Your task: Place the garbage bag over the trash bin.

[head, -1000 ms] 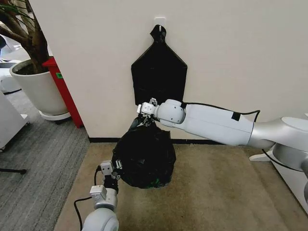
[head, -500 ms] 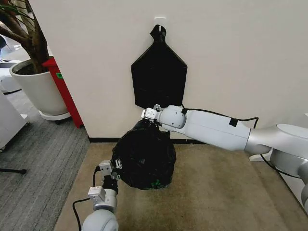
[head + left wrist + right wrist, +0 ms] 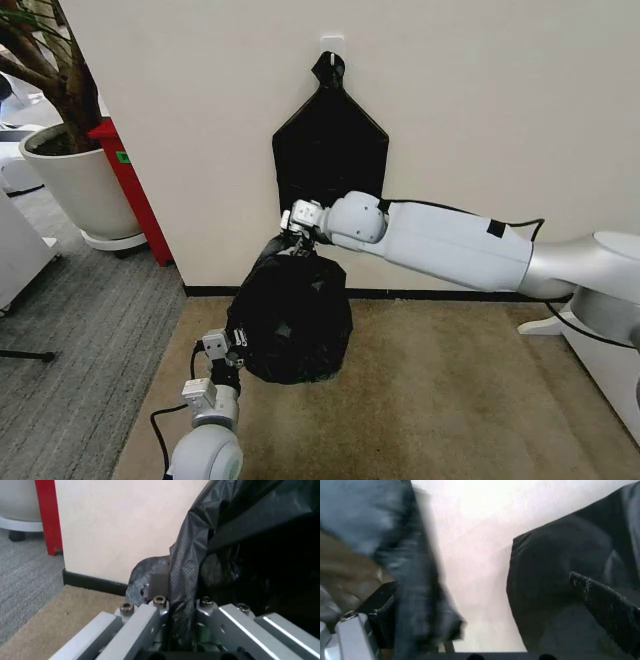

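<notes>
Lifted since a moment ago, the right gripper (image 3: pixel 297 225) now sits open at the garbage bag's top, higher against the wall, the film drawn taller and narrower, while the left gripper (image 3: pixel 226 352) stays clamped on its lower left edge. I judge the bag draped over the trash bin — hidden beneath it — with settling left; the wall crowds close behind, the carpet (image 3: pixel 450 400) lies open in front.

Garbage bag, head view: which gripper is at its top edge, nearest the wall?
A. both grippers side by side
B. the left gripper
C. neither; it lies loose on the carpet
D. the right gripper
D: the right gripper meets the garbage bag at its top by the wall, while the left gripper is at its lower near side.
</notes>
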{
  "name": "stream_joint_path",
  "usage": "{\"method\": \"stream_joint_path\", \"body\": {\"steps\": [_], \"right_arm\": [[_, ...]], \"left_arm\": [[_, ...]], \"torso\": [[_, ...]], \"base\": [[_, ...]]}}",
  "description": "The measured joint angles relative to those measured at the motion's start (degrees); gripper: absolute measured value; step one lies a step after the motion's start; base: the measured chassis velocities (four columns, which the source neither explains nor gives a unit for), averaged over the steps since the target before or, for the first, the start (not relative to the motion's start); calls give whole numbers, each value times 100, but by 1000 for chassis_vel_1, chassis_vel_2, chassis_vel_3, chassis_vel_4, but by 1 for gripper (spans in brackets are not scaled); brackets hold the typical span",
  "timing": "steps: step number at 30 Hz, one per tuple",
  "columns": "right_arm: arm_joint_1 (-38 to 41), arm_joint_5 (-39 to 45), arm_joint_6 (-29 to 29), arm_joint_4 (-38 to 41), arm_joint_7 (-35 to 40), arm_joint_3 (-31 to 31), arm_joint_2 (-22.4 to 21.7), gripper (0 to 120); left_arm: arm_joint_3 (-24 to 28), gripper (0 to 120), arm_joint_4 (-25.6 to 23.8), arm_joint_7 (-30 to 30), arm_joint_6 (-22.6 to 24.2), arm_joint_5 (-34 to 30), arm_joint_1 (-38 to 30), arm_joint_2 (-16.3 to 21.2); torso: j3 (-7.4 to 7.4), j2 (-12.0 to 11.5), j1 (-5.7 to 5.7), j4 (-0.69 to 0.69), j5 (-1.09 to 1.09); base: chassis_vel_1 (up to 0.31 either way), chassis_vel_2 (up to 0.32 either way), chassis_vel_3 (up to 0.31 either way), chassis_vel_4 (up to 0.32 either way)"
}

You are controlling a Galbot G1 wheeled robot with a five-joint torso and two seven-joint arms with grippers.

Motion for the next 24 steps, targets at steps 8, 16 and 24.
{"method": "stream_joint_path", "body": {"steps": [8,16,24], "right_arm": [[152,68,0,87,-142,-213,-83,100],[428,613,-1,244,-87,-459,-115,100],[437,781,-4,371,-12,-320,-163,100]], "left_arm": [[-6,1,140,-26,-10,-15,-75,-16],[-82,1,282,-53,-38,-71,-138,-29],[-90,1,374,-55,-59,-87,-156,-36]], "torso": [[0,0,0,-2,2],[0,0,0,-1,1],[0,0,0,-1,1]], "base": [[0,0,0,0],[0,0,0,0],[0,0,0,0]]}}
